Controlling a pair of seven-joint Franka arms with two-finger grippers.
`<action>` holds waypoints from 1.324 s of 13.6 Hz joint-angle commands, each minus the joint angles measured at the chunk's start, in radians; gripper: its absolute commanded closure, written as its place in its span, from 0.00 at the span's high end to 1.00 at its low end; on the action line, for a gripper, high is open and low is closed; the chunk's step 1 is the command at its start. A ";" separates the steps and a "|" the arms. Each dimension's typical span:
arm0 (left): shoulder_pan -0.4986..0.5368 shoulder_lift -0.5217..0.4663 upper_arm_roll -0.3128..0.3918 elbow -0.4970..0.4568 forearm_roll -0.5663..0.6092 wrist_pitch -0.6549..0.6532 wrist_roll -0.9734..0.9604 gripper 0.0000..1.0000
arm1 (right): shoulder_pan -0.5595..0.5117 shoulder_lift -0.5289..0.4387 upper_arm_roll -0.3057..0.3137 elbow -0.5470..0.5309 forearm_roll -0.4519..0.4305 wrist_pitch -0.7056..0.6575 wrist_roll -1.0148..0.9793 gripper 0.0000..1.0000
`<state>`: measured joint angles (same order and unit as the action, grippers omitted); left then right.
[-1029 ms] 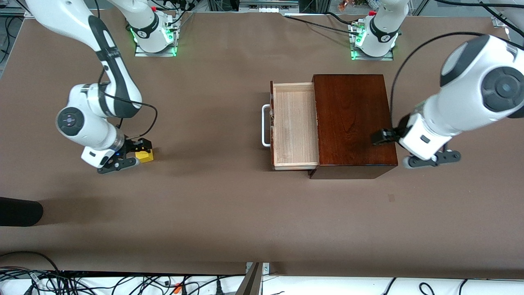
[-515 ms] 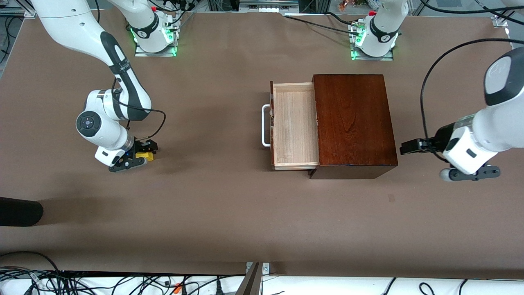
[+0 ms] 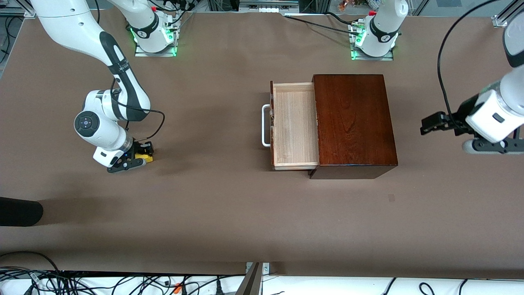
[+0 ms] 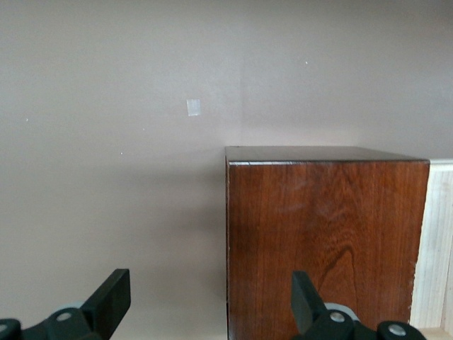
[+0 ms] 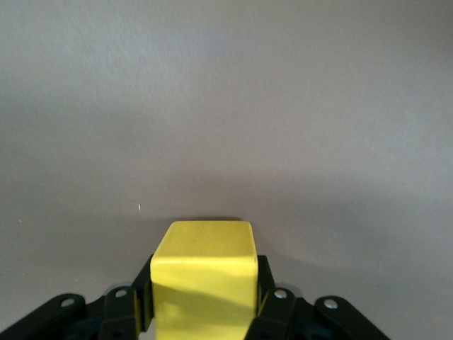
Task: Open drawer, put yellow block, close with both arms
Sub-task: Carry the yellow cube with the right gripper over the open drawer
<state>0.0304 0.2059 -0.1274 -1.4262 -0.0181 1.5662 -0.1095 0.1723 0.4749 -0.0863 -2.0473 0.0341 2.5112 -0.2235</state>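
- Front view: your right pincer is down at the tabletop toward the right arm's end, clamped on the yellow block; only a sliver of yellow shows past the black fingers.
- Front view: the block sits well apart from the drawer, which is pulled out of the dark mahogany box toward the right arm's end, pale wood tray open to the camera.
- Front view: the white handle sits on the drawer front, on the side facing the block.
- Front view: your left pincer is up in the air over bare tabletop, past the box's closed end toward the left arm's end, not touching the box. You can't judge its fingers from here.
- Front view: a black object pokes in at the edge of the tabletop, nearer the camera than the block.
- Left wrist view: your left pincer has its fingers spread apart with nothing between them. The box is in front of it, one finger over the box's top, the other over tabletop. A strip of the pale drawer shows at the box's end. A small pale mark is on the tabletop.
- Right wrist view: the yellow block fills the gap of your right pincer, black fingers pressed on both its sides. Plain brown tabletop past it.
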 commanded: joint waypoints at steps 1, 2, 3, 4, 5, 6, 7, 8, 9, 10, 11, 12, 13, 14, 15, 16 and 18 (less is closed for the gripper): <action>-0.111 -0.163 0.099 -0.207 -0.022 0.090 0.027 1.00 | 0.006 -0.036 0.005 0.083 0.012 -0.131 -0.030 0.00; -0.141 -0.199 0.123 -0.250 -0.022 0.112 0.027 1.00 | 0.006 -0.038 0.017 0.148 0.012 -0.216 -0.030 0.00; -0.150 -0.213 0.130 -0.263 -0.022 0.112 0.030 1.00 | 0.009 -0.036 0.026 0.214 0.010 -0.295 -0.027 0.00; -0.152 -0.218 0.132 -0.260 -0.022 0.107 0.043 1.00 | 0.019 -0.036 0.033 0.263 0.010 -0.360 -0.023 0.00; -0.152 -0.220 0.134 -0.252 -0.023 0.094 0.072 1.00 | 0.038 -0.038 0.036 0.304 0.010 -0.412 -0.022 0.00; -0.150 -0.223 0.138 -0.247 -0.023 0.072 0.080 1.00 | 0.048 -0.044 0.040 0.338 0.007 -0.452 -0.031 0.00; -0.144 -0.229 0.140 -0.246 -0.023 0.063 0.109 1.00 | 0.062 -0.055 0.048 0.369 0.007 -0.494 -0.033 0.00; -0.138 -0.235 0.140 -0.243 -0.022 0.049 0.146 1.00 | 0.075 -0.065 0.065 0.407 0.007 -0.543 -0.031 0.00; -0.135 -0.237 0.141 -0.240 -0.013 0.035 0.160 1.00 | 0.082 -0.068 0.088 0.450 0.007 -0.608 -0.033 0.00; -0.130 -0.240 0.143 -0.228 -0.013 0.026 0.160 1.00 | 0.088 -0.068 0.123 0.497 0.007 -0.674 -0.031 0.00; -0.124 -0.238 0.141 -0.212 -0.011 0.012 0.159 1.00 | 0.088 -0.070 0.172 0.533 0.004 -0.719 -0.023 0.00; -0.122 -0.238 0.141 -0.198 -0.011 0.005 0.151 1.00 | 0.101 -0.070 0.215 0.567 -0.012 -0.738 -0.023 0.00; -0.122 -0.238 0.141 -0.192 -0.011 -0.005 0.148 1.00 | 0.125 -0.070 0.236 0.593 -0.040 -0.747 -0.028 0.00; -0.122 -0.238 0.140 -0.189 -0.011 -0.020 0.148 1.00 | 0.160 -0.070 0.252 0.616 -0.052 -0.755 -0.030 0.00; -0.122 -0.238 0.140 -0.189 -0.011 -0.040 0.148 1.00 | 0.209 -0.068 0.255 0.637 -0.056 -0.756 -0.031 0.00; -0.122 -0.238 0.140 -0.185 -0.011 -0.049 0.148 1.00 | 0.278 -0.064 0.255 0.647 -0.072 -0.756 -0.030 0.00; -0.122 -0.238 0.140 -0.178 -0.011 -0.052 0.149 1.00 | 0.411 -0.032 0.255 0.691 -0.132 -0.746 -0.016 0.00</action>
<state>-0.0982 -0.0297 0.0127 -1.6257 -0.0182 1.5414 0.0189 0.4713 0.4014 0.1769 -1.4204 -0.0433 1.7822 -0.2413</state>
